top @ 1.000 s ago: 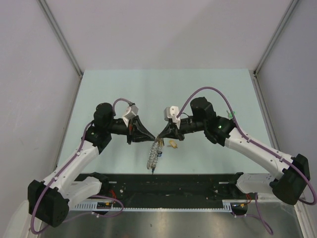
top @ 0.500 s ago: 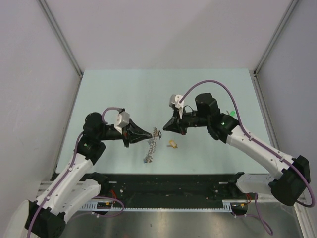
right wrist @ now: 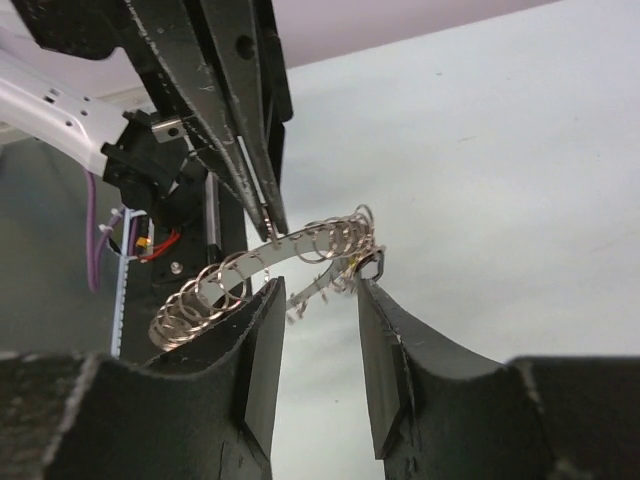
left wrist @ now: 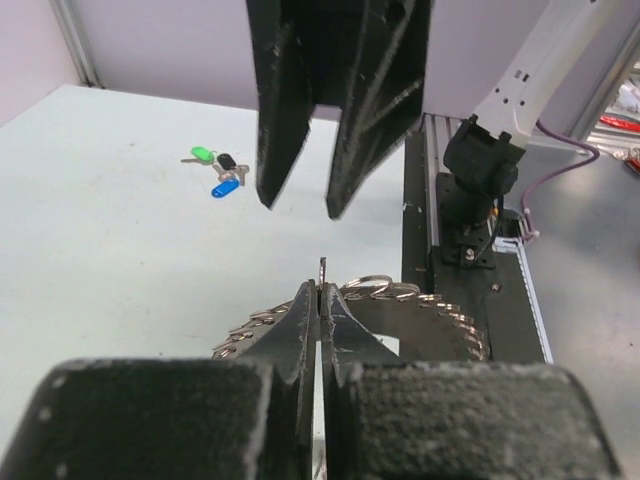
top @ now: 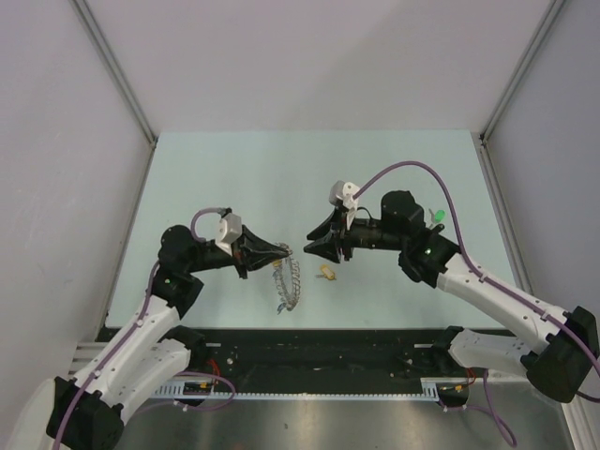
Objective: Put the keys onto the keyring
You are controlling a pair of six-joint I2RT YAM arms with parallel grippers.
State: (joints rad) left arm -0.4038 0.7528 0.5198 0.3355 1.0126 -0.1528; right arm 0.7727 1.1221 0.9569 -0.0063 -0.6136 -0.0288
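Observation:
My left gripper is shut on the edge of the keyring, a grey ring of chain-like loops hanging from its tips above the table. In the left wrist view the left gripper pinches the keyring. My right gripper is open, just right of the ring. In the right wrist view the right gripper has the keyring just beyond its fingertips, with a small key-like piece dangling from it. A yellow key lies on the table below the right gripper.
Green, black and blue keys lie together on the table behind the right arm; the green one shows in the top view. A black rail runs along the near table edge.
The two grippers, together at the ring a second ago, have parted. My left gripper drew back left with the ring. My right gripper let go and now stands open beside it.

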